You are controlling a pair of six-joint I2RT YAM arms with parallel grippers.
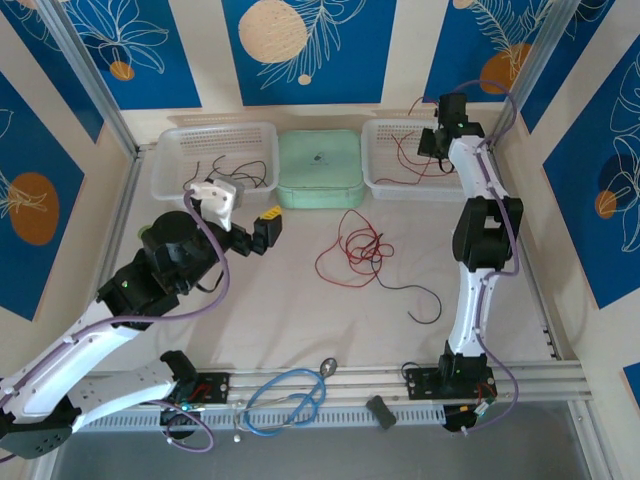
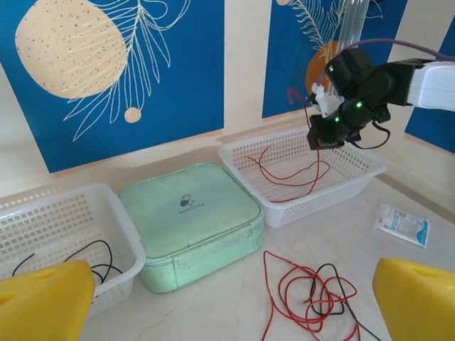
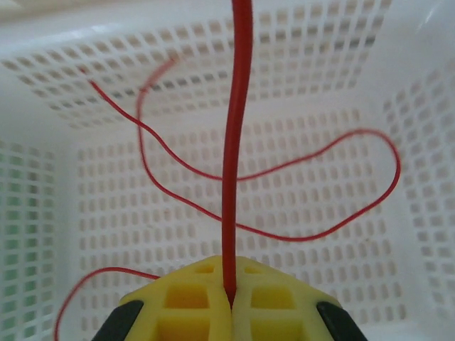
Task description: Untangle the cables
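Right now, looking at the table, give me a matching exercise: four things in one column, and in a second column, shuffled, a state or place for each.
Column one:
1. left claw
2. right claw
3. left basket
4. green case

Column two:
A. shut on a red cable
B. between the left basket and the right basket
C. open, holding nothing
D. has black cables inside

Pairs: 1-C, 2-A, 3-D, 4-B.
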